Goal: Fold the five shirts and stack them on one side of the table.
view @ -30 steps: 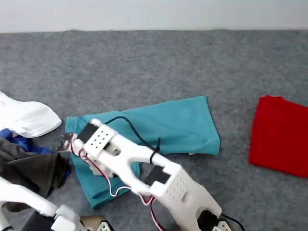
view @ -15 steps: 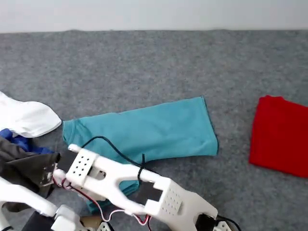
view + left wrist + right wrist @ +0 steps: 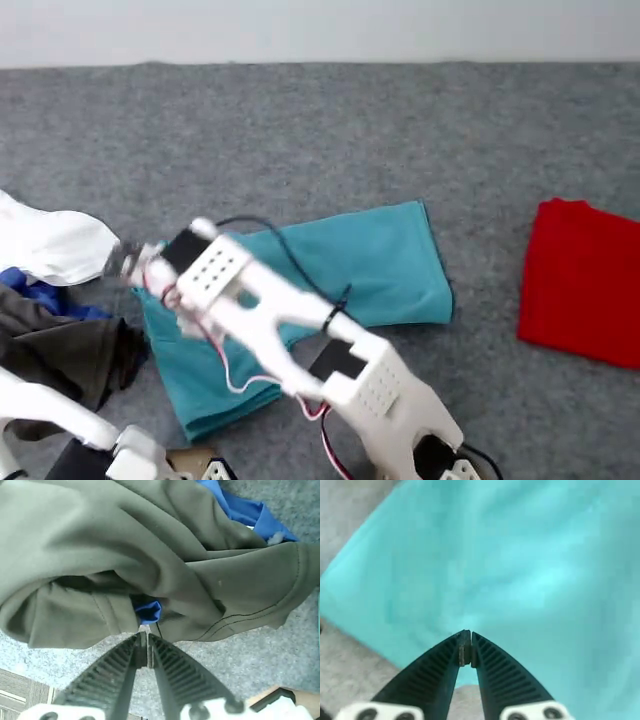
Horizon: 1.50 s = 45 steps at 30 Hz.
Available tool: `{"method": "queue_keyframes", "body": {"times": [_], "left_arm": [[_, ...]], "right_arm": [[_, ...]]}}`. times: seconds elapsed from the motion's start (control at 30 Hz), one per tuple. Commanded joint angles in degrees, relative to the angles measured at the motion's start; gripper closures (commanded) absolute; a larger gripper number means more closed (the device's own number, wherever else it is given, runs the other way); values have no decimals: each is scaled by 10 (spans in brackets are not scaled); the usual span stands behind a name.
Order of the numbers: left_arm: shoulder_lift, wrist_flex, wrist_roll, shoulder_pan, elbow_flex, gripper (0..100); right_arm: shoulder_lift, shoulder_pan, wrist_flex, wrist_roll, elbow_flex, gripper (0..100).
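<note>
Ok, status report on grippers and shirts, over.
Right gripper shut, above teal shirt. Left gripper shut, beside olive shirt. Red shirt folded, apart; blue shirt and white shirt heaped by the olive one.

Looks like a robotics lab bench: grey felt-covered table (image 3: 330,130) against a plain white wall (image 3: 320,30).

Right gripper (image 3: 465,649) has its black ribbed fingers pressed together over a smooth teal fabric shirt (image 3: 535,570). Grey felt table cover (image 3: 347,507) peeks out from 8 to 10 o'clock of the tips.
</note>
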Motion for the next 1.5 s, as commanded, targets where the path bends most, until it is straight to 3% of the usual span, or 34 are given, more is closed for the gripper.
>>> {"method": "queue_keyframes", "body": {"times": [0.0,0.27,0.63,0.87,1.03,1.17,1.37,1.47], "left_arm": [[-6,4,-4,1,-19,982],[-6,4,-4,-3,-21,982],[-6,0,-4,2,-21,982],[-6,0,-4,2,-19,982],[-6,3,-4,2,-20,982],[-6,4,-4,2,-19,982],[-6,1,-4,2,-21,982],[-6,4,-4,1,-20,982]], "right_arm": [[-25,29,-48,-1,-36,979],[11,19,-210,0,-36,979],[12,-25,79,18,-36,982],[-79,-40,85,24,25,984],[-218,-38,78,24,178,984],[-325,-38,8,28,324,972],[-407,-52,-186,63,549,738],[-401,-72,-247,104,602,743]]}}
